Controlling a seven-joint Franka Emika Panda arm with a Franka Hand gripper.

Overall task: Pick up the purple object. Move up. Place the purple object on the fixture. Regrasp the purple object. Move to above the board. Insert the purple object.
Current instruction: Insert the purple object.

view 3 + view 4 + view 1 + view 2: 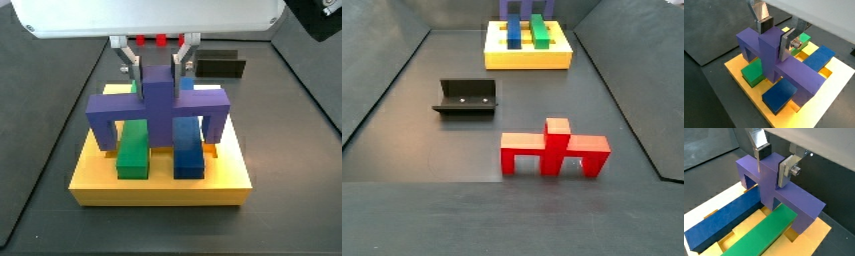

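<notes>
Purple piece [158,105] is clamped by its stem in the end effector [156,68] right over the board [163,183], so any tilt could jam its legs on the blue block [189,158] below.

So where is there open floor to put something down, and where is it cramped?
Bare floor lies between the fixture and the yellow board, and left of the red piece. The board is crowded: green block, blue block, and the gripper clamped on the purple object over it.
</notes>
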